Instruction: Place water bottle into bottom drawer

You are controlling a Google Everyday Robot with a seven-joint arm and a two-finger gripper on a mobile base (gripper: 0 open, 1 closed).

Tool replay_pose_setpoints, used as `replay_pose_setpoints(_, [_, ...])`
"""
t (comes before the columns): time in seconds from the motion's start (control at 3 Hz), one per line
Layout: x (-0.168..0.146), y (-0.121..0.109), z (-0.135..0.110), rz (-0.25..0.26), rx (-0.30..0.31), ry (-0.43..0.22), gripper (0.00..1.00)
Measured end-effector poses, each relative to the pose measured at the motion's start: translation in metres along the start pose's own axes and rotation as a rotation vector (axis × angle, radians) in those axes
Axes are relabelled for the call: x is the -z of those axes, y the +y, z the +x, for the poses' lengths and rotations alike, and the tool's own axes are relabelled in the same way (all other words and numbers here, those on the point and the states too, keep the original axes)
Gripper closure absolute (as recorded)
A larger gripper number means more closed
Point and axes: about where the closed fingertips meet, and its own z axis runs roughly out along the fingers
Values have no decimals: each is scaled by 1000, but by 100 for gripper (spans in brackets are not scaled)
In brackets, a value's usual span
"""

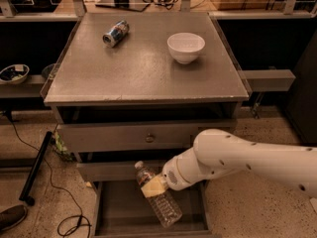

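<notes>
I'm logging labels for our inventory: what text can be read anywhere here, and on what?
None can be read.
Blue-and-silver soda can lying on the grey cabinet top: print blurred.
Small clear ribbed plastic water bottle: label band blurred; the hand grips it over the open bottom drawer.

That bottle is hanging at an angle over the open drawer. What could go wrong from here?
The end effector holds the water bottle tilted over the bottom drawer, with its cap close to the drawer above. If the arm swings or lifts, the cap might knock that drawer front. If the bottle is let go at this slant, it may bounce or roll against the drawer's wall instead of settling.
</notes>
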Motion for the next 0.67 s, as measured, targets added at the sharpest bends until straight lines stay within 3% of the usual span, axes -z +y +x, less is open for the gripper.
replay_pose_setpoints(0.67, [-45, -18, 33, -33, -84, 49, 100])
